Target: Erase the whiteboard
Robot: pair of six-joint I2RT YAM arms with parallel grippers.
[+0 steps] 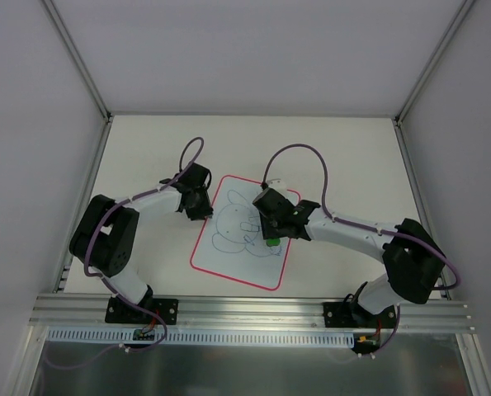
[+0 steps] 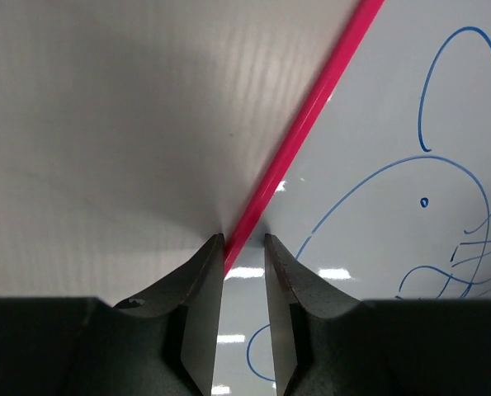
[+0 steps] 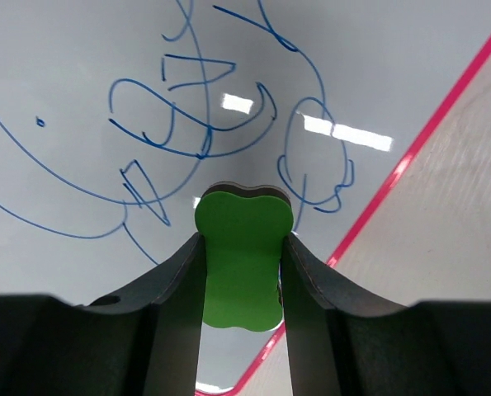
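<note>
Right pincer [image 3: 243, 237] grips eraser [image 3: 243, 276] over whiteboard [image 3: 80, 66]

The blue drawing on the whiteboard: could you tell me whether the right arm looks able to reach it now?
Probably yes: the right pincer holds the green eraser over the whiteboard, the blue drawing lies right beneath it, and the left pincer sits at the board's edge.

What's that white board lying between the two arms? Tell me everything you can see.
The whiteboard is a flat, glossy white rectangle with rounded corners and a thin pink-red border, lying askew on the table. Blue marker scribbles cover its middle. The left gripper straddles its left edge; the right gripper holds a green eraser over it.
</note>
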